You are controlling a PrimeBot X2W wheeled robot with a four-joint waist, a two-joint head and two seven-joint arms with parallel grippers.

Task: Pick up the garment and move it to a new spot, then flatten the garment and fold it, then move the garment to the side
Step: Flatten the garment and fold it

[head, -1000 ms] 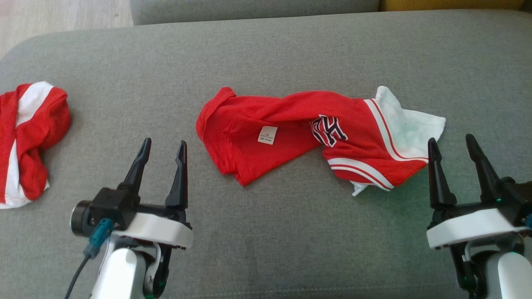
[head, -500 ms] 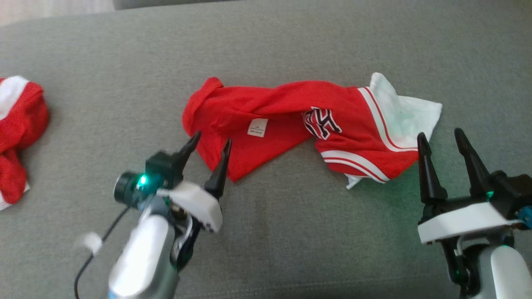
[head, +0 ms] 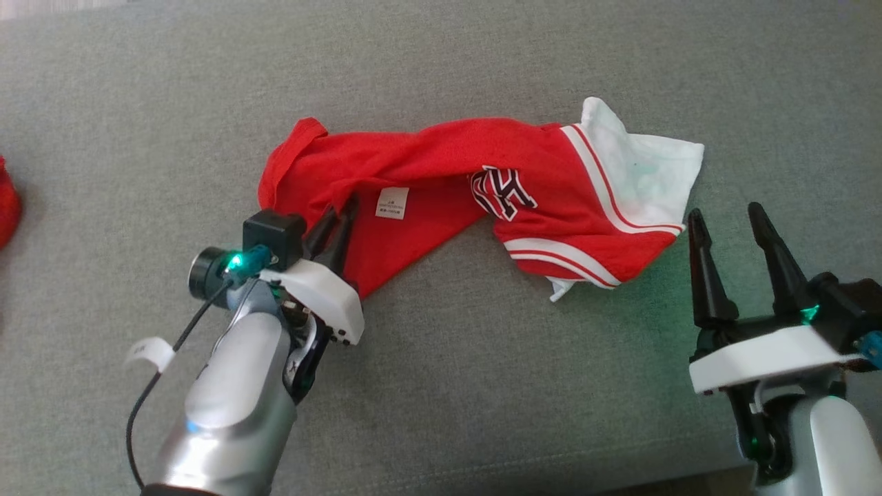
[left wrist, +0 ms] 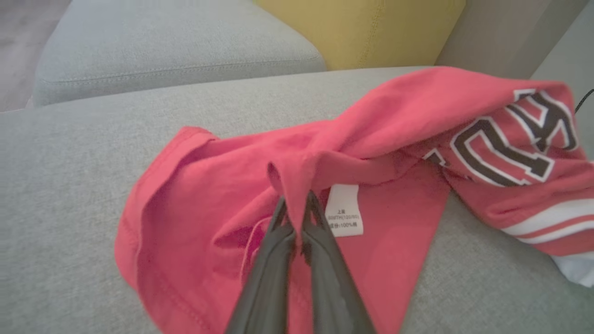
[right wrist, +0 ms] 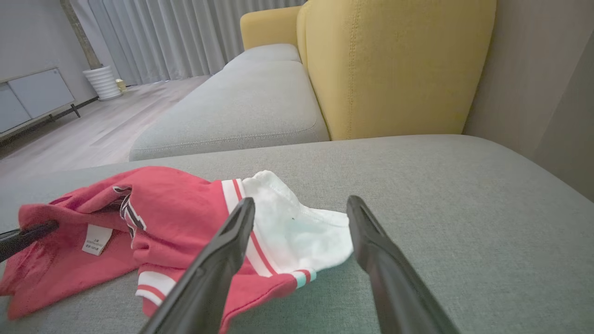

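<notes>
The garment [head: 441,165] is a crumpled red shirt with white striped sleeves, dark lettering and a white care label, lying on the grey cushion. My left gripper [head: 344,207] is shut on a pinched fold of its red fabric near the label; in the left wrist view the garment [left wrist: 371,139] rises in a small peak between the closed fingers of the left gripper [left wrist: 297,199]. My right gripper [head: 723,215] stands open just right of the white sleeve, touching nothing. In the right wrist view the garment [right wrist: 176,208] lies ahead and left of the right gripper [right wrist: 299,204].
The grey cushion [head: 482,386] stretches wide on all sides. Another red cloth [head: 5,207] peeks in at the far left edge. A yellow backrest [right wrist: 394,65] and a second grey seat [right wrist: 241,102] stand beyond the cushion.
My left gripper moved onto the garment's left end and shut on a fold of it. The head camera shifted, so the scene slid left. The right gripper stayed open.
</notes>
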